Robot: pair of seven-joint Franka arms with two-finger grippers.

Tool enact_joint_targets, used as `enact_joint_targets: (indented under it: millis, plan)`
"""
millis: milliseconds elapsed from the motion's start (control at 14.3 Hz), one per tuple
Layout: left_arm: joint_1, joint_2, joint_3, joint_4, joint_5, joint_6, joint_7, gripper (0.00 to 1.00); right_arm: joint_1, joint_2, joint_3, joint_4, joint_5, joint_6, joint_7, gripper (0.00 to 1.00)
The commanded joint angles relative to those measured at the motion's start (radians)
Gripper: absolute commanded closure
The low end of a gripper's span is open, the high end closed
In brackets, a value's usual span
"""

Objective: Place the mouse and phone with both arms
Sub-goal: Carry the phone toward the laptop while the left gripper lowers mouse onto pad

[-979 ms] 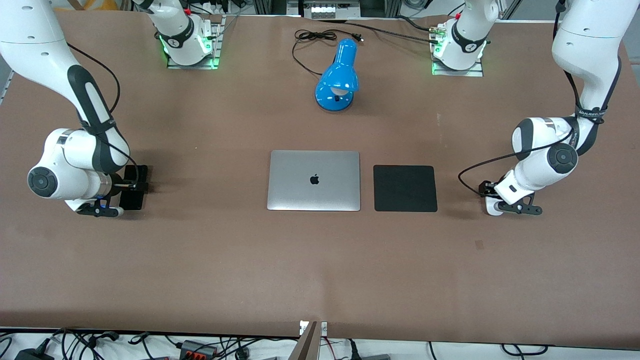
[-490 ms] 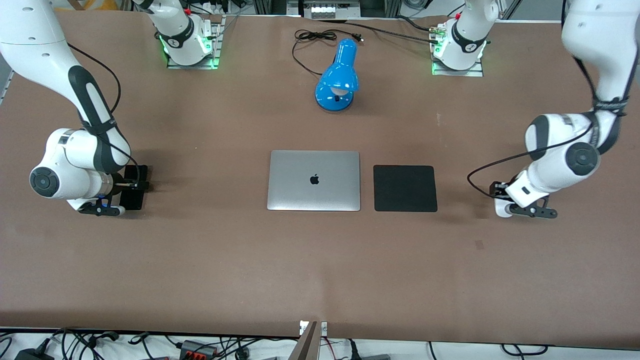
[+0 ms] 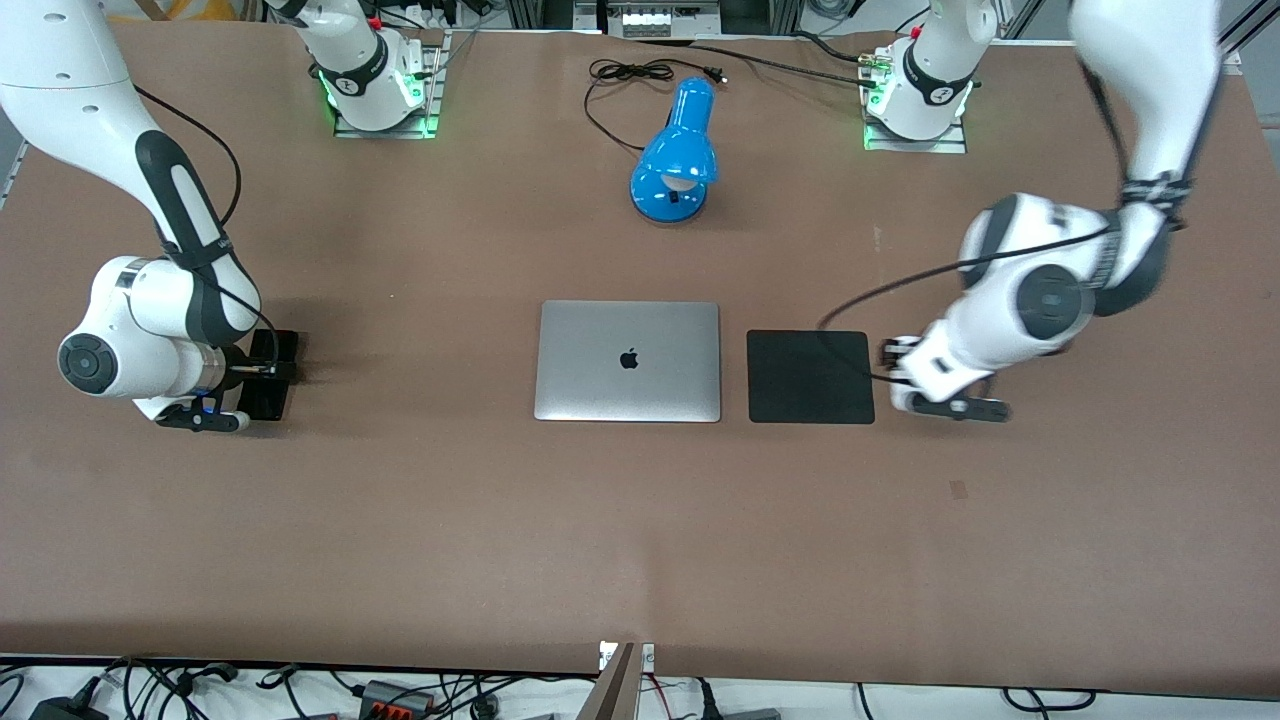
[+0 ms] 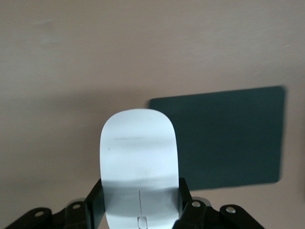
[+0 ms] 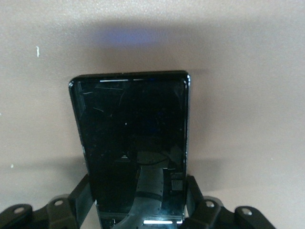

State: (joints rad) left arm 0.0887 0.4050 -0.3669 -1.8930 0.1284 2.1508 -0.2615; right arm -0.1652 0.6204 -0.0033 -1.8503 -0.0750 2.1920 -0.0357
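My left gripper (image 3: 902,388) is shut on the white mouse (image 4: 138,152) and holds it well above the table, just beside the black pad's (image 3: 810,376) edge toward the left arm's end. In the left wrist view the black fingers (image 4: 95,198) clamp the mouse's sides, and the pad (image 4: 224,138) lies ahead of it. My right gripper (image 3: 262,372) is shut on the black phone (image 3: 264,398) close to the table at the right arm's end. In the right wrist view the fingers (image 5: 78,196) grip the long edges of the phone (image 5: 131,138).
A closed silver laptop (image 3: 628,360) lies mid-table beside the black pad. A blue desk lamp (image 3: 675,150) with a black cord stands farther from the front camera. The arm bases (image 3: 375,85) stand along the table's top edge.
My left arm has swung with the mouse from the left arm's end of the table toward the black pad. The right gripper with the phone has hardly moved.
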Motion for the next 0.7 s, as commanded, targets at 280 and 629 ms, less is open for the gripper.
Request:
enact_joint_targets:
  millis: [280,629]
  plan:
    - [-0.099,0.124,-0.003,-0.027,0.153,0.156,-0.278,0.68,0.097,-0.112,0.052,0.039,0.006,-0.104,0.016,0.74]
    - [-0.104,0.164,-0.007,-0.089,0.244,0.266,-0.404,0.65,0.320,-0.105,0.069,0.057,0.084,-0.090,0.259,0.74]
